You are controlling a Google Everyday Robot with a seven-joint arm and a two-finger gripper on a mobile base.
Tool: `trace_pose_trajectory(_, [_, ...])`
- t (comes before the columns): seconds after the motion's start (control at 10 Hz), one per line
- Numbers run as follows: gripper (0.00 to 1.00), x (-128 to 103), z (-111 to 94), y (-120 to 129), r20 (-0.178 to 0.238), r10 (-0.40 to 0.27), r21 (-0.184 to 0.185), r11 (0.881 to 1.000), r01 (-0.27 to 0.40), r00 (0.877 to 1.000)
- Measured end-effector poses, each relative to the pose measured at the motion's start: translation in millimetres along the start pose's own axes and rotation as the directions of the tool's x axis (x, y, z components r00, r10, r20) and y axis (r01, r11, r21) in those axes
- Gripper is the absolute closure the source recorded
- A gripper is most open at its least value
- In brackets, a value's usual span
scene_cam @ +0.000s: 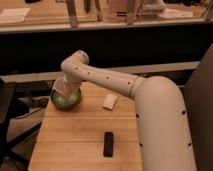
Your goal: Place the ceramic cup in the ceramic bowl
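Note:
The green ceramic bowl (66, 99) sits at the far left corner of the wooden table (75, 135). The pale ceramic cup (61, 88) is over the bowl's inside, at its left rim; whether it rests in the bowl I cannot tell. My gripper (65, 84) is at the end of the white arm (110, 82), right at the cup and above the bowl, mostly hidden by the wrist.
A flat white rectangular block (109, 101) lies right of the bowl. A small black object (108, 144) lies near the table's front. A dark chair (7, 115) stands at the left. A counter (105, 20) runs along the back.

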Motion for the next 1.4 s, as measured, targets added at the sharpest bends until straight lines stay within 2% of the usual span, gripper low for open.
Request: trace_pose_trajectory(1.4, [1.0, 11.9, -0.1, 1.9, -0.016, 0.007, 0.028, 1.0, -0.006, 1.0])
